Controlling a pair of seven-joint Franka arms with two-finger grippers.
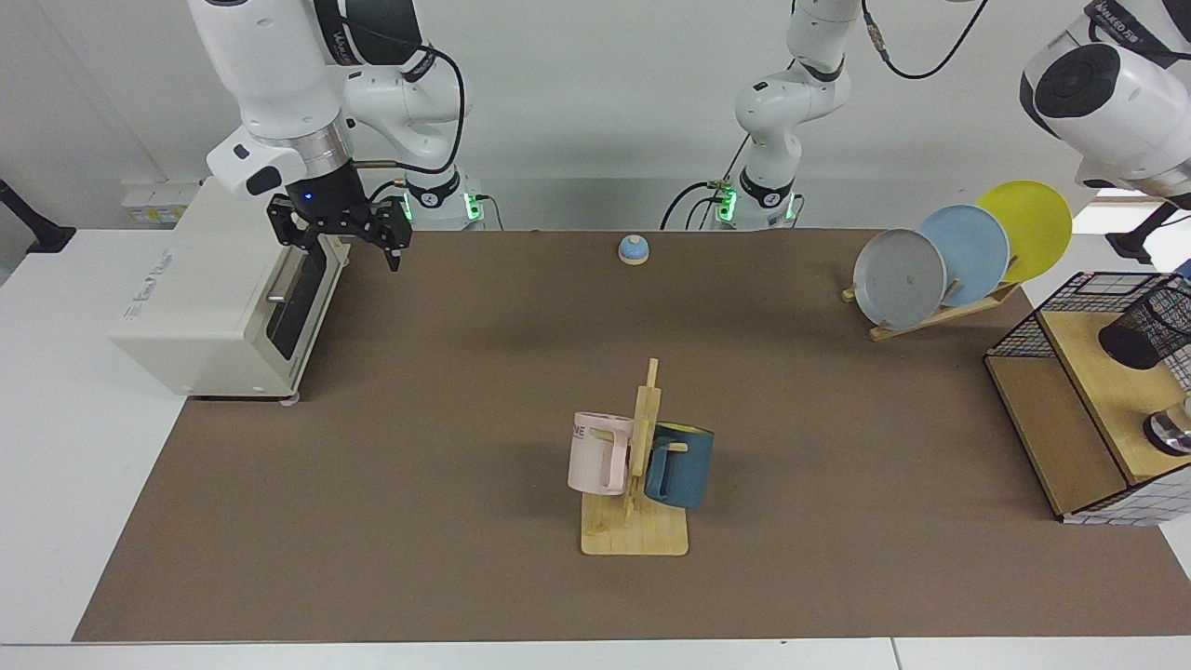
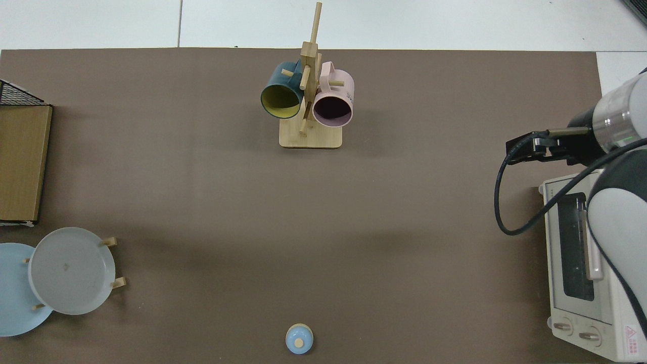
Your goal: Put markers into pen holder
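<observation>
Hardly anything of the marker (image 1: 1184, 271) shows. A speck of blue at the edge of the facing view, just above the pen holder (image 1: 1146, 324), may be its cap or end. I cannot tell which way it points or how its long axis lies, and the top view shows neither marker nor holder.

As a judgement, a slim plastic marker is light and stiff with a smooth, slightly slippery barrel. It is best pinched across the middle of the barrel so it hangs upright, and it should enter the cup end-first with its long axis close to vertical.

The pen holder is a black mesh cup standing on the wooden shelf (image 1: 1089, 358) inside the wire basket frame (image 1: 1019, 328). It looks light enough to tip if the marker catches its rim.

The left gripper is beyond the picture's edge above the holder. Only the left arm's white wrist shows, so its grip cannot be told.

Well apart from the holder, across the counter (image 1: 465, 391), the right gripper (image 1: 337, 240) waits beside the toaster oven (image 1: 214, 307), with its fingers spread wide and nothing between them.
</observation>
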